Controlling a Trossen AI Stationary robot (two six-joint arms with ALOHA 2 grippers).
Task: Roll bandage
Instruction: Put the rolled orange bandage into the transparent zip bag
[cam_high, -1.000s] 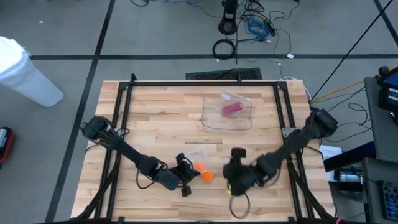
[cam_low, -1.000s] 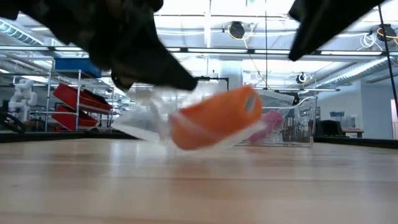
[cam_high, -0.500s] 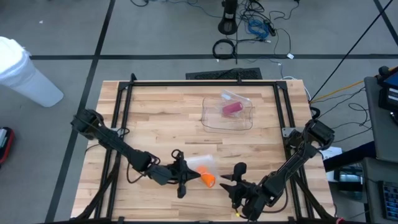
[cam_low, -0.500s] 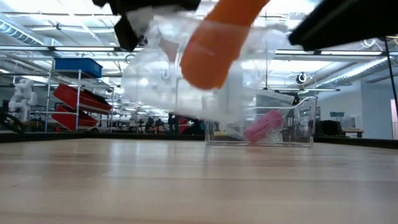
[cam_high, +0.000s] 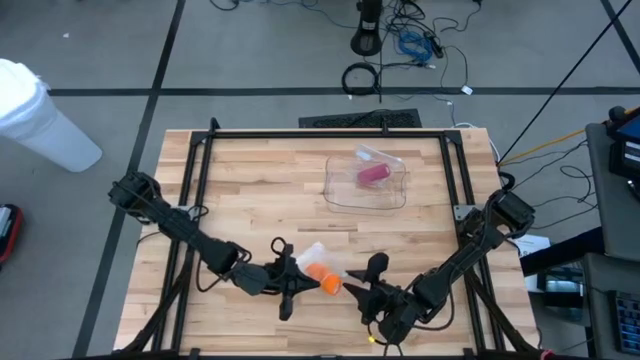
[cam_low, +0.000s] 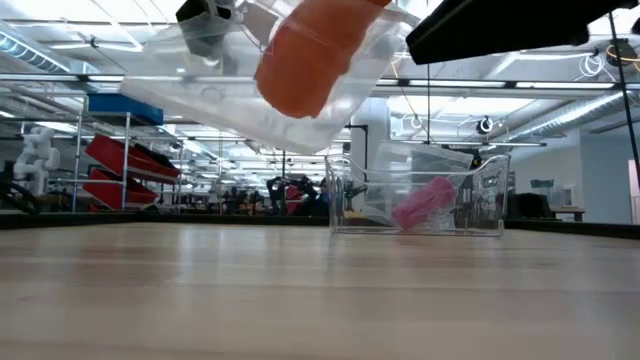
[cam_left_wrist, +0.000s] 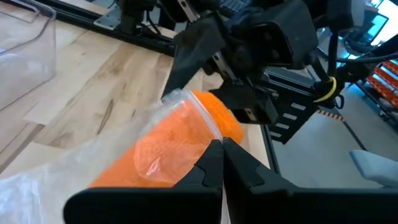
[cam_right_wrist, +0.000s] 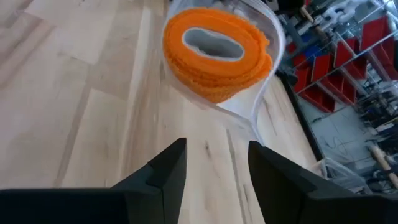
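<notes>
Wooden tabletop (cam_high: 250, 190), black frame around edge; warehouse-like room behind. Clear container (cam_high: 366, 182) with pink roll (cam_high: 372, 175) toward far side. Left arm reaches low across near side; left hand (cam_high: 290, 283) pressed together, pinching clear bag (cam_low: 240, 85) holding orange bandage roll (cam_low: 310, 55), lifted off tabletop. Right hand (cam_high: 362, 285) just beside roll, fingers (cam_right_wrist: 163, 168) spread, holding nothing.
</notes>
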